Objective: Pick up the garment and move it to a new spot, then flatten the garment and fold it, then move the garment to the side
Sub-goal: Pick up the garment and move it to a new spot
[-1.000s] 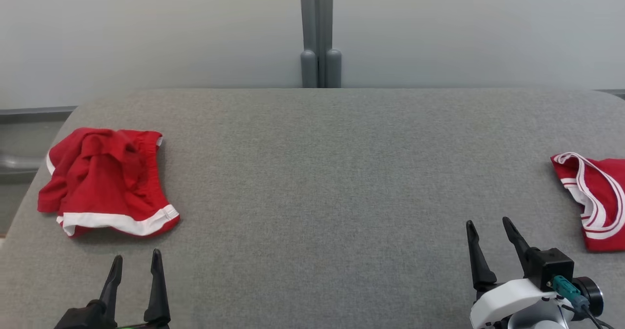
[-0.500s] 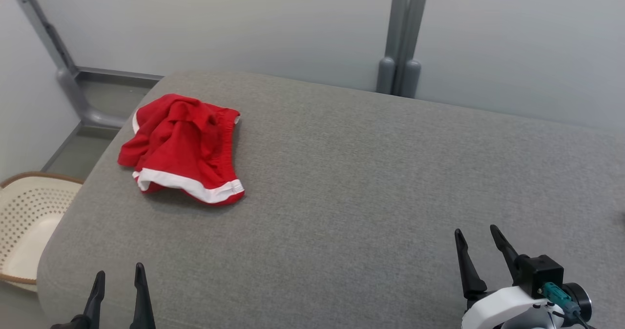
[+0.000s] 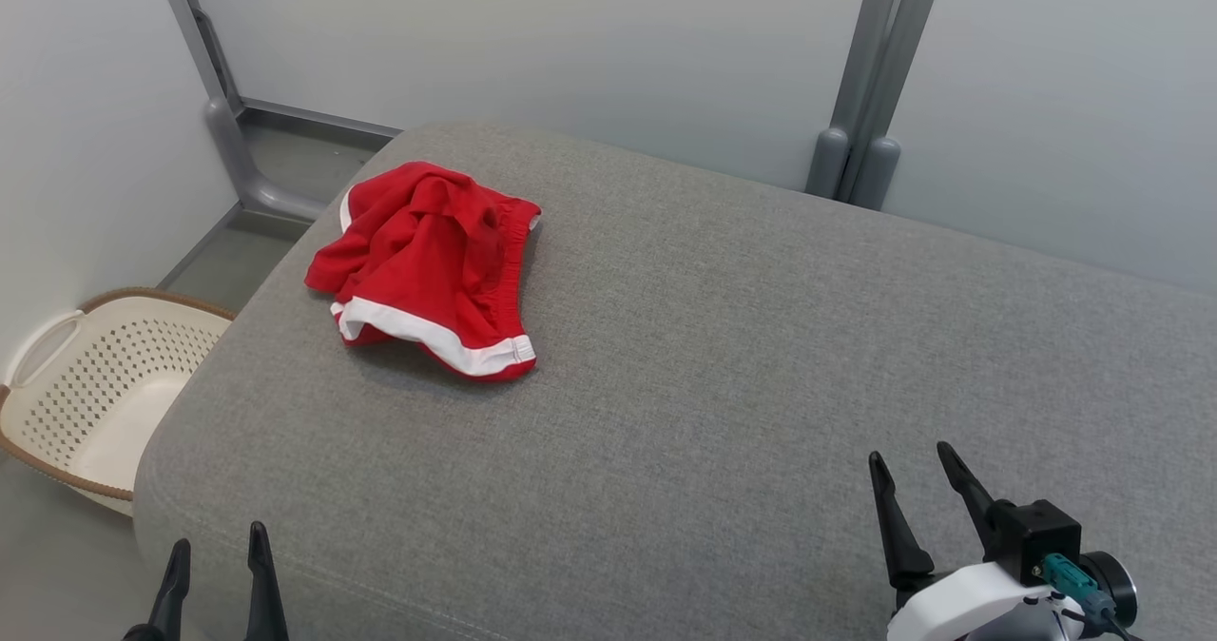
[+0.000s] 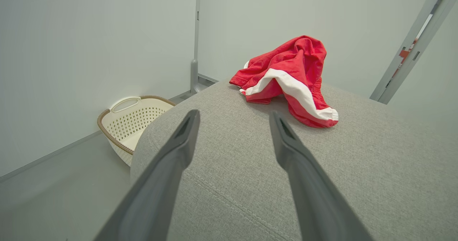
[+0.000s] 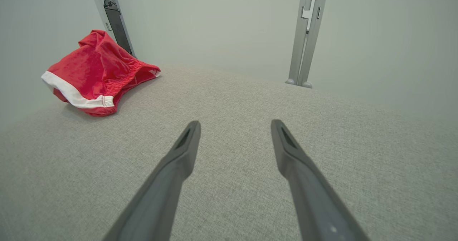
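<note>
Viewpoint swung leftward since the earlier frame, things unmoved — crumpled red fabric shorts with white trim (image 3: 428,265) near far-left corner of grey upholstered surface (image 3: 723,394); left gripper (image 3: 217,536) and right gripper (image 3: 908,453) both spread apart, empty.

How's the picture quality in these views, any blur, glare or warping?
Head view: sharp, evenly lit, soft shadow under the red shorts. Left wrist view: wide-angle stretch, left gripper looming, slightly soft. Right wrist view: right gripper stretched likewise; grey padded surface bulges.
</note>
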### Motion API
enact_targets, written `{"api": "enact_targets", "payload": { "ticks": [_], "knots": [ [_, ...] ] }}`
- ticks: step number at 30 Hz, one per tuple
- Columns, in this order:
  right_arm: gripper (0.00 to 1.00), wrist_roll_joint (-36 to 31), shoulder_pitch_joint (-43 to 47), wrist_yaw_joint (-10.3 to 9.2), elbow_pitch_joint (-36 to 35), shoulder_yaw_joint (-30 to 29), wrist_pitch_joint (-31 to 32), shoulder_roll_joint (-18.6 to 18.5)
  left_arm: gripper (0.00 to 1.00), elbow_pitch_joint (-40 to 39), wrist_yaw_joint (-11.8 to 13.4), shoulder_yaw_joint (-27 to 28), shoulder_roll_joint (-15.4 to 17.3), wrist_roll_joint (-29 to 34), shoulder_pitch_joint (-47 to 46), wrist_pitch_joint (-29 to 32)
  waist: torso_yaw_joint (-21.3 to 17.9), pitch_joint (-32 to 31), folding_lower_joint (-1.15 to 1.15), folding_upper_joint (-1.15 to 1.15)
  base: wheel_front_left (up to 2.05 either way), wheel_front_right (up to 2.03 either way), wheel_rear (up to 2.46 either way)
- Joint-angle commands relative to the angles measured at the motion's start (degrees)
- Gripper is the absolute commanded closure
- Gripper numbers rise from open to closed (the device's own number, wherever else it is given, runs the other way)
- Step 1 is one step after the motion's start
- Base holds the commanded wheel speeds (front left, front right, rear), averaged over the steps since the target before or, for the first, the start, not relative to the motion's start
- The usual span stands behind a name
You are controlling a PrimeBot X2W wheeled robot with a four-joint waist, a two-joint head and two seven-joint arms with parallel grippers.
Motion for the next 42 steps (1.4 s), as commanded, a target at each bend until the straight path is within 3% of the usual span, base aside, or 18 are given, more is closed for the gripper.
{"api": "enact_targets", "payload": {
  "ticks": [1, 9, 15, 25, 32, 39, 40, 41, 42],
  "knots": [
    [0.00, 0.3, 0.7, -0.11, 0.0, 0.1, -0.1, -0.2, 0.00, -0.1, -0.1, 0.2, 0.2, 0.1, 0.6, 0.0, -0.2, 0.1, 0.00, 0.00, 0.00, 0.00, 0.00],
    [0.00, -1.3, 0.0, -0.11, -0.3, 0.2, -0.1, -0.2, 0.00, 3.0, -0.1, -1.7, 0.2, -2.2, -5.1, 0.0, -1.4, 1.8, 0.00, 0.00, 0.00, 0.00, 0.00],
    [0.00, -4.2, -2.6, -0.11, -1.3, 0.0, -0.1, -1.4, 0.00, 17.4, 0.7, -3.6, 0.3, -5.7, -21.9, 1.1, -2.4, 6.9, 0.00, 0.00, 0.00, 0.00, 0.00],
    [0.00, -5.2, -7.7, -0.11, -3.2, 5.5, 0.8, -5.4, 0.00, 35.1, 1.6, -1.6, 6.3, -8.3, -44.9, 9.3, -11.8, 15.7, 0.00, 0.00, 0.00, 0.00, 0.00],
    [0.00, -4.8, -8.8, -0.11, -6.2, 7.3, 2.0, -6.7, 0.00, 42.7, 0.9, -1.4, 10.8, -10.2, -50.8, 17.0, -17.6, 19.8, 0.00, 0.00, 0.00, 0.00, 0.00],
    [0.00, -4.3, -8.0, -0.11, -7.0, 8.2, 2.1, -6.4, 0.00, 48.3, 2.5, -1.8, 14.3, -9.7, -51.6, 23.7, -21.5, 19.7, 0.00, 0.00, 0.00, 0.00, 0.00],
    [0.00, -4.3, -8.1, -0.11, -7.0, 8.2, 2.1, -6.4, 0.11, 48.7, 2.6, -1.9, 14.6, -9.7, -51.5, 24.2, -21.9, 19.6, 0.00, 0.00, 0.00, 0.00, 0.00],
    [0.00, -4.3, -8.2, -0.11, -7.0, 8.3, 2.0, -6.3, 0.67, 49.0, 2.7, -2.1, 15.3, -9.3, -51.3, 24.5, -22.4, 19.2, 0.00, 0.00, 0.00, 0.00, 0.00],
    [0.00, -4.2, -8.2, -0.11, -7.0, 8.3, 1.9, -6.3, 1.00, 49.3, 2.5, -2.3, 15.7, -9.1, -51.1, 25.0, -22.7, 19.0, 0.00, 0.00, 0.00, 0.00, 0.00]
  ]
}}
